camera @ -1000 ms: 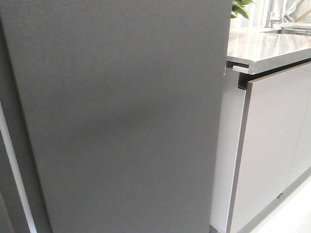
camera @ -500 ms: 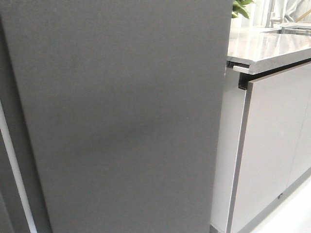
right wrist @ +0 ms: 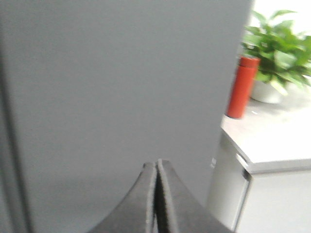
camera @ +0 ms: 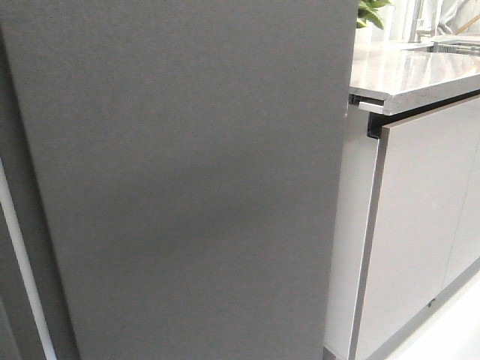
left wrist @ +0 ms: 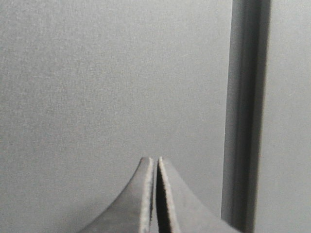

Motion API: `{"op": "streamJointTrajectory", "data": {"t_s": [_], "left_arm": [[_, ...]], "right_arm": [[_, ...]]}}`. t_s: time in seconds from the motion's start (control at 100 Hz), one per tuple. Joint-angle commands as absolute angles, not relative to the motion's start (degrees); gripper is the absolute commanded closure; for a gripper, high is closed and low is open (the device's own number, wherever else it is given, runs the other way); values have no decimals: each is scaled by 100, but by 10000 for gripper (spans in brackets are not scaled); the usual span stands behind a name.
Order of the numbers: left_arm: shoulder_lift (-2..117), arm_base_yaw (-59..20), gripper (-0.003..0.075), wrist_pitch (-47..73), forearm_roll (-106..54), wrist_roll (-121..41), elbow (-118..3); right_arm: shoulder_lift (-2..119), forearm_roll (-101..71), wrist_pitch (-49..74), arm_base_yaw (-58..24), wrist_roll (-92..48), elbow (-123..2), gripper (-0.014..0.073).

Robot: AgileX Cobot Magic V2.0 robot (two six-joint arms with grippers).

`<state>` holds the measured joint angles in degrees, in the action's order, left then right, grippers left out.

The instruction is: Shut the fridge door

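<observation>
The fridge door (camera: 187,180) is a tall matte charcoal slab filling most of the front view, its right edge next to the light-grey cabinet. Neither gripper shows in the front view. In the left wrist view my left gripper (left wrist: 155,160) is shut and empty, its tips close in front of the door face (left wrist: 107,77); I cannot tell if they touch. In the right wrist view my right gripper (right wrist: 156,163) is shut and empty, likewise close to the door face (right wrist: 112,82).
A dark panel with a white strip (camera: 19,255) stands left of the door. A glossy light-grey cabinet (camera: 420,225) under a countertop (camera: 405,71) stands to the right. A red bottle (right wrist: 242,87) and a potted plant (right wrist: 277,43) stand on the countertop. A dark vertical gap (left wrist: 245,111) runs beside the door.
The door's right edge and the cabinet shift very slightly in the front view; otherwise nothing visibly moves.
</observation>
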<state>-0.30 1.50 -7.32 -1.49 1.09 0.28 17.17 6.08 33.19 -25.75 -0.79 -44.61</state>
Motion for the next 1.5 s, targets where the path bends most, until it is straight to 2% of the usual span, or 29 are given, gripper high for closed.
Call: {"op": "streamJointTrajectory", "data": {"t_s": [0.0,0.31,0.71,1.49], "left_arm": [[-91,142,740,-1146,-172,134,230],[-91,142,740,-1146,-172,134,230],[-91,142,740,-1146,-172,134,230],[-91,142,740,-1146,-172,134,230]], "right_arm": [[1487,459,2347,-2244,-97,-3973,638],[262,-189,847,-1221,-97,-1435,638],[-157,-416,-263,-841,-97,201,638],[-157,-416,-98,-828,-97,203,638]]}}
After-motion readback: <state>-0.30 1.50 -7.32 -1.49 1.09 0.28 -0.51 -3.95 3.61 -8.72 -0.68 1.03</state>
